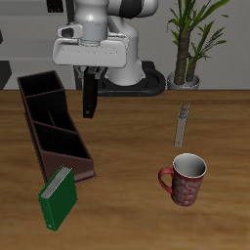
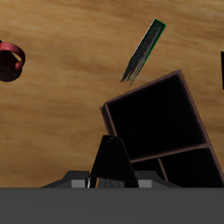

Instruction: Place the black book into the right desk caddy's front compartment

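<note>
My gripper is shut on the black book, which hangs upright below the fingers, above the table. It is beside the back half of the right desk caddy, on the side toward the table's middle. The caddy is a long maroon-brown open box with slanted dividers. Its front compartment lies nearest the table's front edge and looks empty. In the wrist view the held book shows edge-on between the fingers, with the caddy beyond it.
A green book leans against the caddy's front end and also shows in the wrist view. A red mug stands near the front edge. A thin grey object lies farther back. A potted plant stands at the back.
</note>
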Controlling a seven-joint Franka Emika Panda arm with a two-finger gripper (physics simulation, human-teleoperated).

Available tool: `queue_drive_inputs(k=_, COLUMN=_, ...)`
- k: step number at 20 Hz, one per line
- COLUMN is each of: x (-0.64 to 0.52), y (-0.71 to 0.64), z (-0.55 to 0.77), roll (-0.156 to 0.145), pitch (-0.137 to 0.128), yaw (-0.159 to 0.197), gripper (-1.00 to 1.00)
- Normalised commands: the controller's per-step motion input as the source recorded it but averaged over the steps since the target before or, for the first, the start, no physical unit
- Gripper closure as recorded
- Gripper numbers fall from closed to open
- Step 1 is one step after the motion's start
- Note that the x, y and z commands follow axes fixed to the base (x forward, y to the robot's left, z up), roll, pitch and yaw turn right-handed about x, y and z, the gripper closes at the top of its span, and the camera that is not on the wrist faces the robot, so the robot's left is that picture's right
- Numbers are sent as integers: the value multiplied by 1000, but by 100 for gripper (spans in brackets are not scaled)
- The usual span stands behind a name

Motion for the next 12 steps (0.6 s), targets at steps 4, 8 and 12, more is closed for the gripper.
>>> queue_drive_inputs(k=4, x=-374, y=-222, z=-8, roll=-36, pitch=-1, yaw=89, gripper=100)
queue_drive_inputs(k=8, x=-197, y=-260, z=-74, roll=-61, pitch=18, yaw=51, gripper=100)
queue_drive_inputs(k=12, x=-161, y=-239, z=-236, roll=-47, pitch=41, yaw=90, gripper=100)
